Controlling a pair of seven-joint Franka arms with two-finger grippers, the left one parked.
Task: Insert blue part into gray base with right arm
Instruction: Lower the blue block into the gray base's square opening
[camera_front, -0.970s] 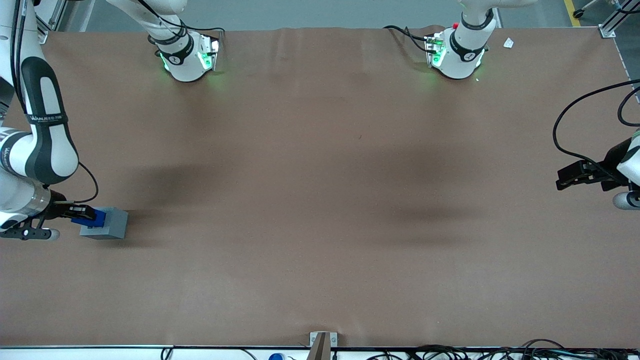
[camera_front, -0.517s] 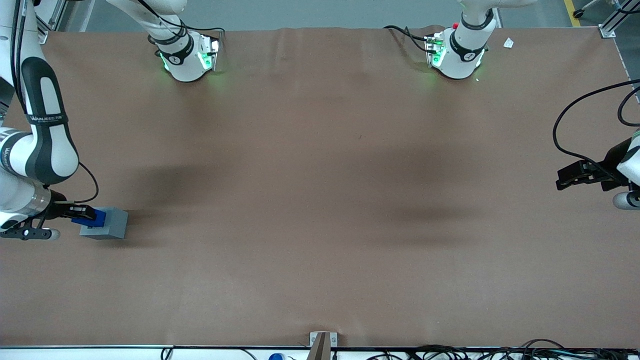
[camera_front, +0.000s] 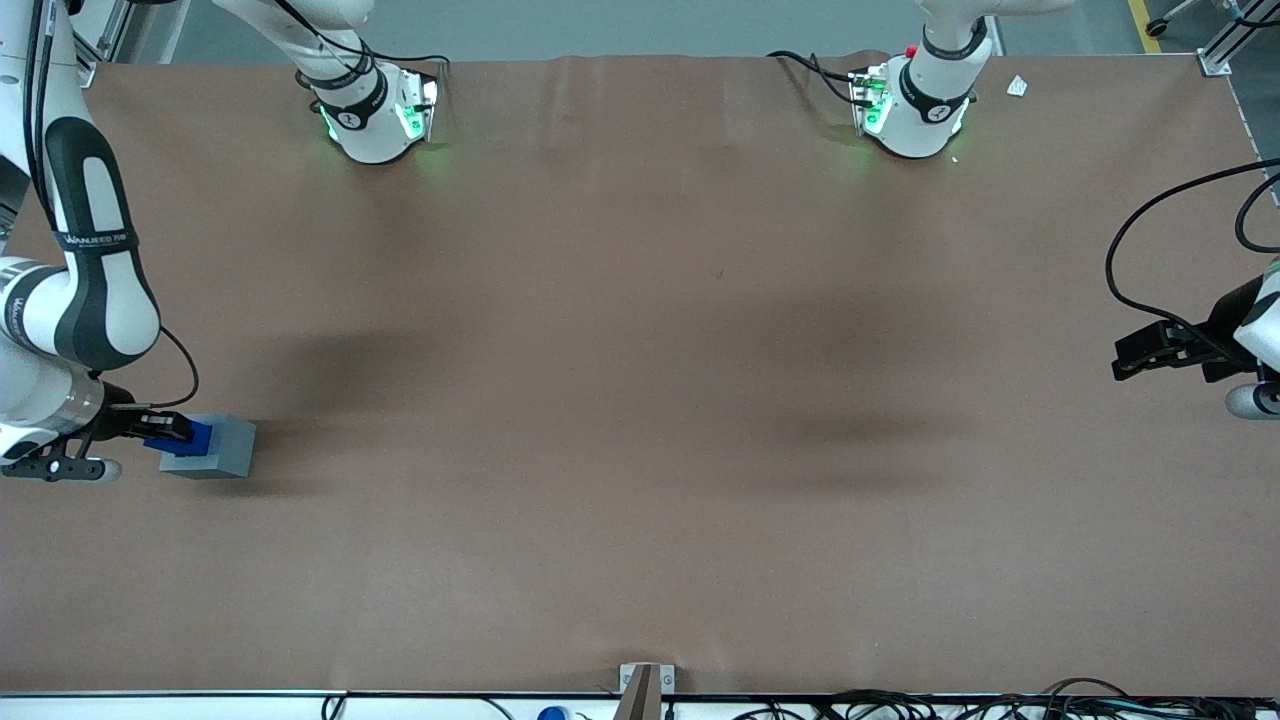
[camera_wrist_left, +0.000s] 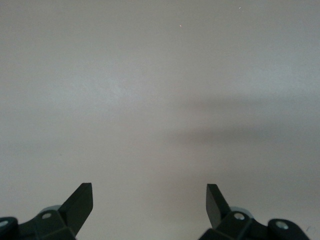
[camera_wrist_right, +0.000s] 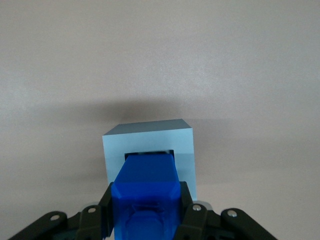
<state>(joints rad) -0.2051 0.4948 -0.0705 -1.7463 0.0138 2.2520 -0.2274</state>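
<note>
The right arm's hand is clamped on the blue part, one black finger pressed to each of its flanks, and it hangs directly over the gray base at the working arm's end of the counter. In the wrist view the lower end of the blue part meets the dark square socket in the base's top (whether it has entered the recess or only sits at its mouth cannot be told). Against the front views from a second and half a second ago, very little has shifted: the right arm has edged slightly, the hand and blue part sit a touch lower against the gray base, and the base has not slid. That reads as a hand holding nearly still, with alignment apparently settled and letting go of the part being what remains.
</note>
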